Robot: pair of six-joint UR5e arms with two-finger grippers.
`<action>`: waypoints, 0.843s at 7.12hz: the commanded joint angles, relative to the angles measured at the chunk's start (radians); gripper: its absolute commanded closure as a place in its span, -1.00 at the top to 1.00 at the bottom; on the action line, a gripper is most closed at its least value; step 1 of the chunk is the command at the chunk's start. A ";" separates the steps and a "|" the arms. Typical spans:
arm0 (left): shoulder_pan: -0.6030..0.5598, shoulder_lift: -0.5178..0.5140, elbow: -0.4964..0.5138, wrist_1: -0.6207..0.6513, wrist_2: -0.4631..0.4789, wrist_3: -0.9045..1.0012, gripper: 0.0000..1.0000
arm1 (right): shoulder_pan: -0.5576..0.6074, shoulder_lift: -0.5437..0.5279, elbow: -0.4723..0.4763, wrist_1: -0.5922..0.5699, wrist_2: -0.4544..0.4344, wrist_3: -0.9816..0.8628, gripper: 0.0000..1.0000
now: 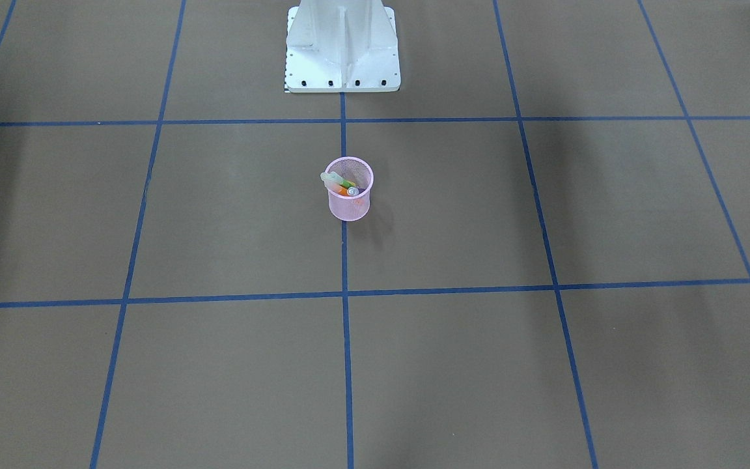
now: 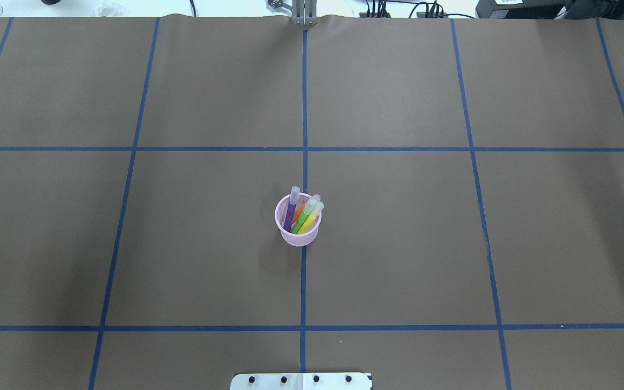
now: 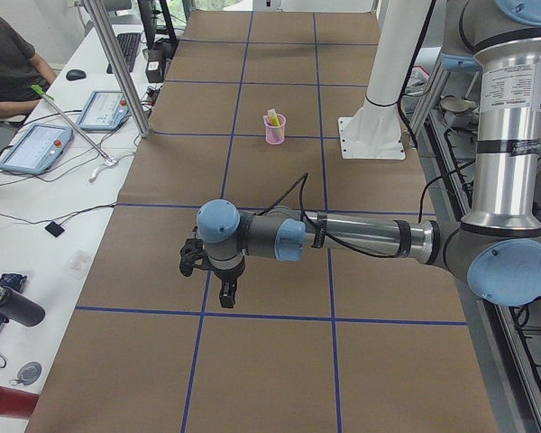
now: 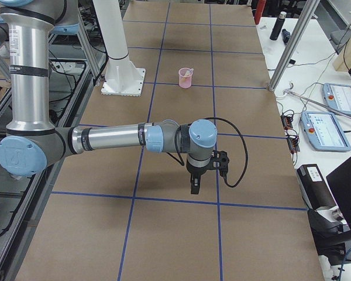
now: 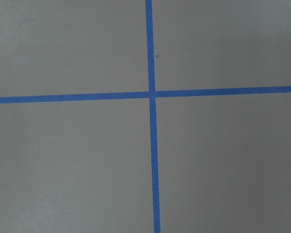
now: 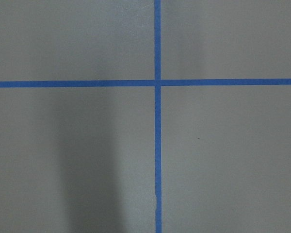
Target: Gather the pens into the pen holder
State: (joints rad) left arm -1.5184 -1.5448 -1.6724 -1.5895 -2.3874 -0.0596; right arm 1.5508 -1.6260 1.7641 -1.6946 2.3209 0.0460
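Pink mesh pen holder stood mid-table on blue tape line. Purple, orange, green and yellow pens inside, caps up, leaning. Task looked done. Left gripper and right gripper hung well apart from it, neither clearly nearer. Could not tell whether either was released or clenched.

Brown table — pink pen holder stands at its middle.

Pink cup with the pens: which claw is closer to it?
Looks like a tie. The left claw hangs far off on the pink cup's left, the right claw far off on its right, robot's sides.
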 commanded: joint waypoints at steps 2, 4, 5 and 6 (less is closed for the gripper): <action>0.000 -0.011 -0.003 -0.003 0.030 -0.002 1.00 | 0.000 0.002 0.000 0.001 0.000 0.002 1.00; 0.000 -0.005 -0.001 -0.003 0.030 -0.005 1.00 | 0.000 0.002 0.002 0.001 0.002 0.002 1.00; 0.000 -0.006 -0.001 -0.001 0.031 -0.025 1.00 | 0.000 0.002 0.002 0.001 0.002 0.002 1.00; 0.000 -0.009 -0.003 -0.004 0.031 -0.028 1.00 | 0.000 0.002 0.002 0.001 0.002 0.002 1.00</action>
State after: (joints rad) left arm -1.5186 -1.5514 -1.6741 -1.5919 -2.3569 -0.0777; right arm 1.5508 -1.6245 1.7654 -1.6935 2.3222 0.0476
